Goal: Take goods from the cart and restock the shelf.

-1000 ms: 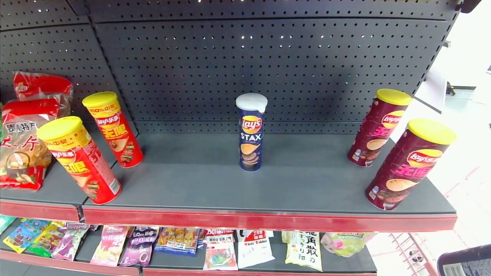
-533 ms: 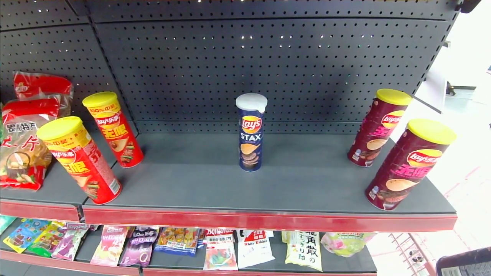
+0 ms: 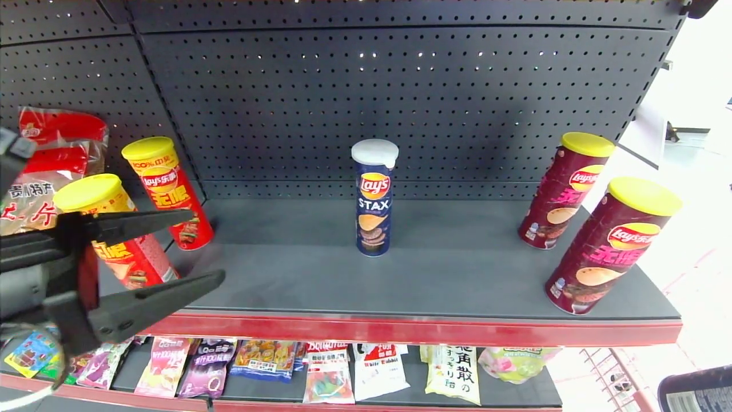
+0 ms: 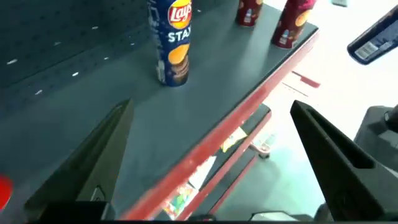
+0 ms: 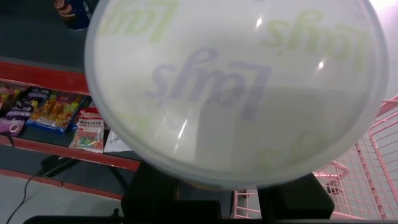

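A blue chip can [image 3: 373, 197] with a white lid stands upright mid-shelf on the dark shelf board [image 3: 320, 274]; it also shows in the left wrist view as the blue chip can [image 4: 171, 43]. My left gripper [image 3: 207, 245] is open and empty at the shelf's front left, just in front of the near red can [image 3: 114, 240]. In its own view the left gripper [image 4: 211, 106] spans the shelf's red front edge [image 4: 236, 124]. My right gripper [image 5: 217, 190] is shut on a chip can whose translucent lid [image 5: 236, 87] faces the camera. The dark held can [image 3: 695, 390] peeks in at the lower right.
Two red cans stand at the left, the far one [image 3: 168, 191] near the pegboard. Two maroon cans [image 3: 566, 189] [image 3: 615, 246] stand at the right. Snack bags [image 3: 34, 217] lie far left, more packets [image 3: 326, 372] on the lower shelf. A pink cart [image 5: 367, 180] is beside the shelf.
My left gripper has come into the head view from the left, open, in front of the near red can. The held can at the lower right barely shifted.
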Robot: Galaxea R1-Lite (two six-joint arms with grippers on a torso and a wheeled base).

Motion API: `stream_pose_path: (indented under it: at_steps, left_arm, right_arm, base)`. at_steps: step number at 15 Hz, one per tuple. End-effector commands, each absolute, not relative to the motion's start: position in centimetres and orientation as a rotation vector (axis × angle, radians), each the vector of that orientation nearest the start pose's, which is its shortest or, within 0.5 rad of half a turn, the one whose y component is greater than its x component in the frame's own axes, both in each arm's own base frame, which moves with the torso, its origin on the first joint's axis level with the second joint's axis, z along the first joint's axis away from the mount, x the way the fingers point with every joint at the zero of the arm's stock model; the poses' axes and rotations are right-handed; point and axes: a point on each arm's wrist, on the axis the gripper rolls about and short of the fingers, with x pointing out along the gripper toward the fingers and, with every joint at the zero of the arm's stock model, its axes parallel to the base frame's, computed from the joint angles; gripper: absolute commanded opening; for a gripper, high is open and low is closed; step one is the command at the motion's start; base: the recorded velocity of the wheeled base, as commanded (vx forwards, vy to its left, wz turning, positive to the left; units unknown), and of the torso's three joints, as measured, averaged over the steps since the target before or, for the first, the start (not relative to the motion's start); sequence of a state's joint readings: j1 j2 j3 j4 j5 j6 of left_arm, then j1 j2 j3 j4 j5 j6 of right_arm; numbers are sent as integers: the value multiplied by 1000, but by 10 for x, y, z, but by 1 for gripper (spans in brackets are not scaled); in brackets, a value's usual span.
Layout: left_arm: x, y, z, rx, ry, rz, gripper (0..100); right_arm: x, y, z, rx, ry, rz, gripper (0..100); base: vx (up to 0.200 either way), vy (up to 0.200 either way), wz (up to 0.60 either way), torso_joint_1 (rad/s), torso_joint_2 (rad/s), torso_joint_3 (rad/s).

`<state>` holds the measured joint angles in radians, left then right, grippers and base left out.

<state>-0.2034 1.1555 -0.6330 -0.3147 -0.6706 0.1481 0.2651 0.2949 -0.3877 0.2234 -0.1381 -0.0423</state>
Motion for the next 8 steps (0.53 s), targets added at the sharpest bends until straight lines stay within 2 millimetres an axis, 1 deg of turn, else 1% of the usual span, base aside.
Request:
stream_pose_path:
  at_steps: [1, 2, 3, 4, 6, 7, 8]
  left_arm:
    - [241, -72, 211, 95, 222, -966, 100]
    - [262, -77, 205, 135, 201, -991, 100]
    - [280, -81, 201, 163, 184, -1016, 100]
    - [293, -87, 201, 172, 173, -1031, 100]
    - [313, -109, 200, 180, 162, -1071, 100]
    - [317, -113, 199, 181, 161, -1077, 100]
    - [326, -125, 200, 186, 145, -1097, 100]
  right_arm:
    - [-17, -8, 165, -69, 125, 128, 0]
    - [-17, -8, 165, -69, 125, 128, 0]
    - [-17, -8, 165, -69, 125, 128, 0]
    - [-18, -8, 165, -68, 122, 128, 0]
    - [-19, -8, 165, -67, 118, 124, 0]
    - [-19, -8, 165, -67, 116, 124, 0]
    - [-19, -8, 164, -67, 115, 124, 0]
  base:
    - [0, 0, 0, 0, 0, 0]
    - [0, 0, 0, 0, 0, 0]
    - [0, 0, 0, 0, 0, 0]
    - [0, 0, 0, 0, 0, 0]
    - [0, 0, 0, 0, 0, 0]
    - [0, 0, 0, 0, 0, 0]
    - [0, 0, 0, 0, 0, 0]
